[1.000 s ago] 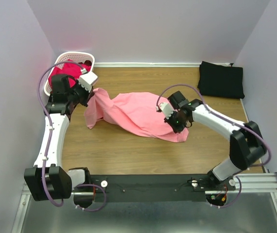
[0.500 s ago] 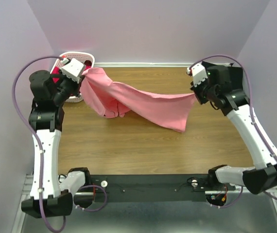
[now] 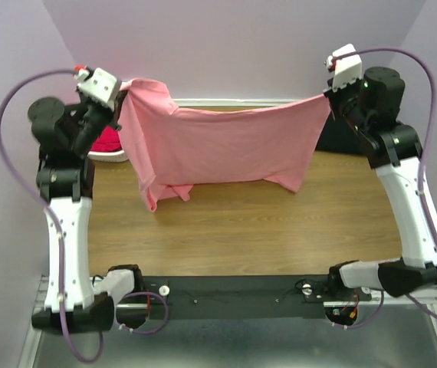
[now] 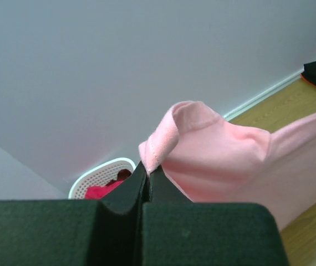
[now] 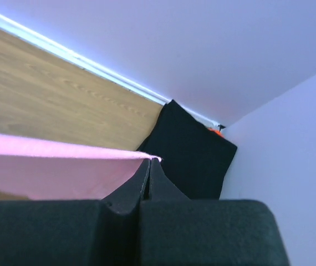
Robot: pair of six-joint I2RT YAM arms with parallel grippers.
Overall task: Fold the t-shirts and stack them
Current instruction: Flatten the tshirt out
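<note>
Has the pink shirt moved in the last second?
Yes. The pink shirt has risen from the table and now hangs stretched between the left gripper and right gripper.

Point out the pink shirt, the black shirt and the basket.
pink shirt (image 3: 226, 146), top view, middle of the hanging cloth.
black shirt (image 5: 194, 158), right wrist view, folded middle.
basket (image 4: 94, 173), left wrist view, white rim.

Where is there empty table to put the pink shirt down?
The bare table between the hanging pink shirt and the black rail is free. Back corners are crowded: basket left, black shirt right.
</note>
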